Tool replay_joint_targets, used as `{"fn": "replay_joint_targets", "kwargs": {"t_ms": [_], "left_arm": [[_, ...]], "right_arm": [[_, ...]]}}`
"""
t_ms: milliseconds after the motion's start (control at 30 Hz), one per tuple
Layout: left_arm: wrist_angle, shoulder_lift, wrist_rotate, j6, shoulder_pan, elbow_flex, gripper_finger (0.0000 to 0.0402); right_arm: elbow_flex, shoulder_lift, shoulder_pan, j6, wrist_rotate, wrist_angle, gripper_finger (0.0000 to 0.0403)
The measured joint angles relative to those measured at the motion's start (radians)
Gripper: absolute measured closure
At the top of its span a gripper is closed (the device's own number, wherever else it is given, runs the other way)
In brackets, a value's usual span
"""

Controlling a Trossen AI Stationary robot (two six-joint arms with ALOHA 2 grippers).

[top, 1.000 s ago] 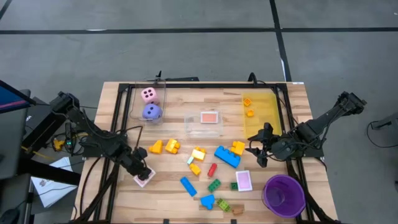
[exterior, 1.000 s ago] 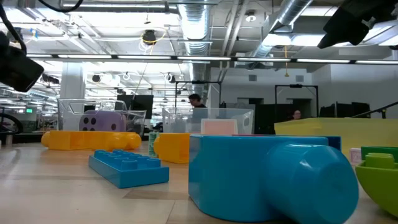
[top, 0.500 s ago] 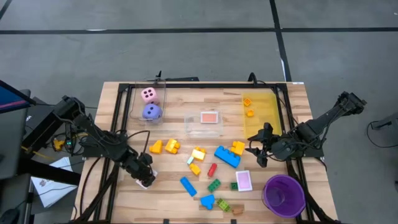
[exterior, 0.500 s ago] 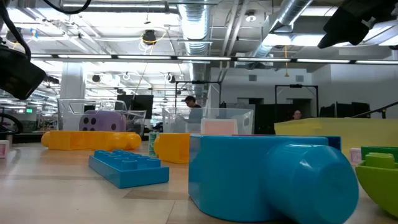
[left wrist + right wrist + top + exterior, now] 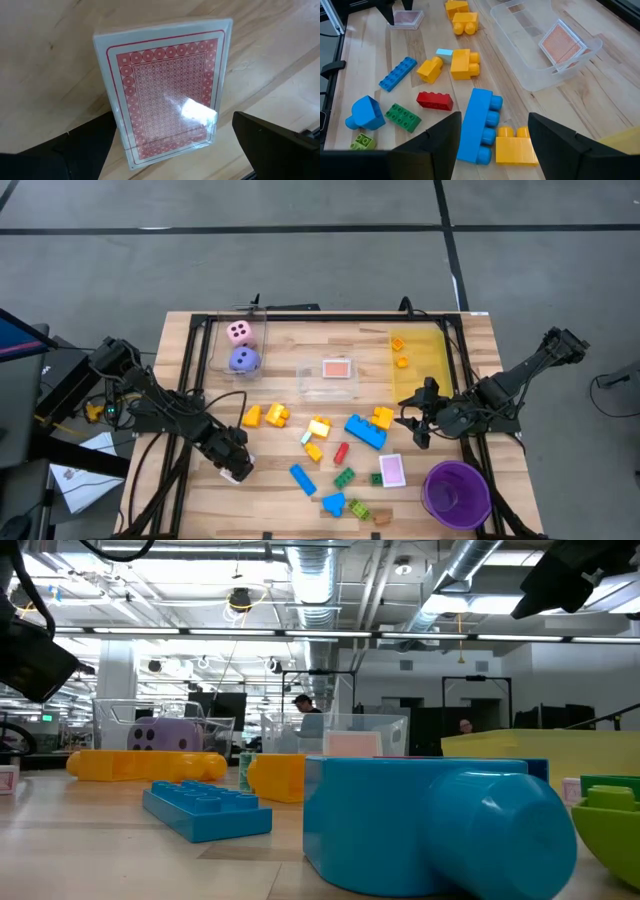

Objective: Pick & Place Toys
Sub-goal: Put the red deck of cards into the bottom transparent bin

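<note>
Left gripper (image 5: 236, 467): positioned over the cased card (image 5: 165, 90) at the table's (image 5: 270, 500) front left; fingers spread wide on either side of it, not closed.
Cased card: lying flat on the wood, pink-red back up.
Right gripper (image 5: 418, 423): held beside the yellow bin (image 5: 435, 360); jaws parted, nothing between them.
Bricks (image 5: 480, 125): scattered mid-table.
Dice (image 5: 243, 347): placed in the rear-left clear bin.

Pink-backed card case (image 5: 165, 95) flat on wood, coloured bricks (image 5: 365, 431) scattered mid-table, dice (image 5: 244, 359) in bin
</note>
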Motion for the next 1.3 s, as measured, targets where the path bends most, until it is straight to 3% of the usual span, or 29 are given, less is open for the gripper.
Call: {"fn": "replay_joint_targets", "kwargs": {"t_ms": [533, 833, 1100, 1300], "left_arm": [[-0.02, 0.003, -0.035, -0.049, -0.001, 0.009, 0.0002], [0.027, 0.002, -0.135, -0.069, -0.004, 0.009, 0.0003], [0.027, 0.014, -0.158, -0.08, -0.021, 0.012, 0.0012], [0.02, 0.033, -0.212, -0.025, -0.059, 0.02, 0.0018]], "right_arm": [[0.0, 0.0, 0.0, 0.0, 0.0, -0.002, 0.018], [0.0, 0.0, 0.0, 0.0, 0.0, -0.037, 0.018], [0.0, 0.0, 0.0, 0.016, 0.0, -0.058, 0.018], [0.0, 0.0, 0.0, 0.038, 0.0, -0.074, 0.018]]}}
